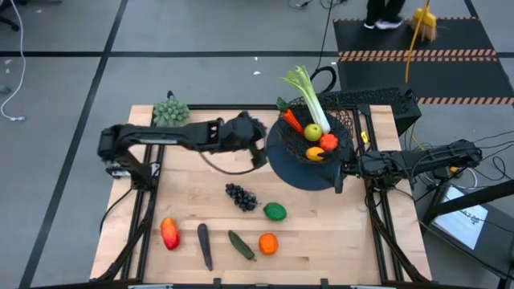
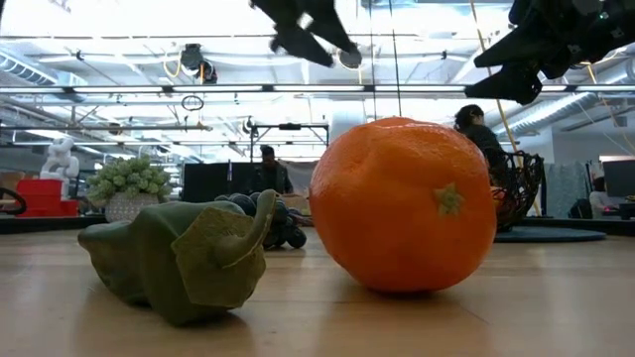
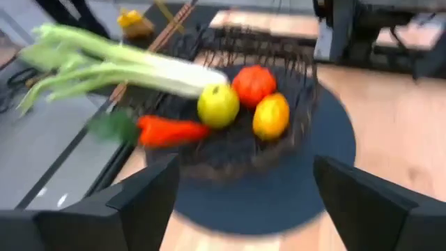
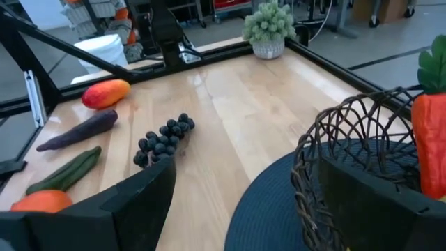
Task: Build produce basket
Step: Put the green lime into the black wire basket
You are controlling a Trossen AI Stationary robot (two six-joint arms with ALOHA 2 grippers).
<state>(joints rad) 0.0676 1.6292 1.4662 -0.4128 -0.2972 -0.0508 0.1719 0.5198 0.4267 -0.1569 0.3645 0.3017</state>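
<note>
The left gripper (image 1: 259, 152) hangs open and empty just beside the basket (image 1: 299, 164), with bare table (image 1: 193, 197) below it before the grapes (image 1: 240, 196) and lime (image 1: 275, 211). Inside the basket lie the leek (image 1: 309, 95), carrot (image 1: 292, 122), apple (image 1: 312, 132) and tomato (image 1: 328, 142). The right gripper (image 1: 341, 172), open, waits at the basket's right side, its fingers around the rim.

- In the right wrist view the carrot (image 4: 432, 143) is cut off by the frame edge just past the right gripper's (image 4: 244, 202) far finger, and the orange (image 4: 42, 201) is half cut off by its near finger.
- The left wrist view is motion-blurred; the basket (image 3: 279, 150) wires ahead of the left gripper (image 3: 244, 202) smear together.
- In the low view the orange (image 2: 402, 205) hides most of the basket (image 2: 518, 188).
</note>
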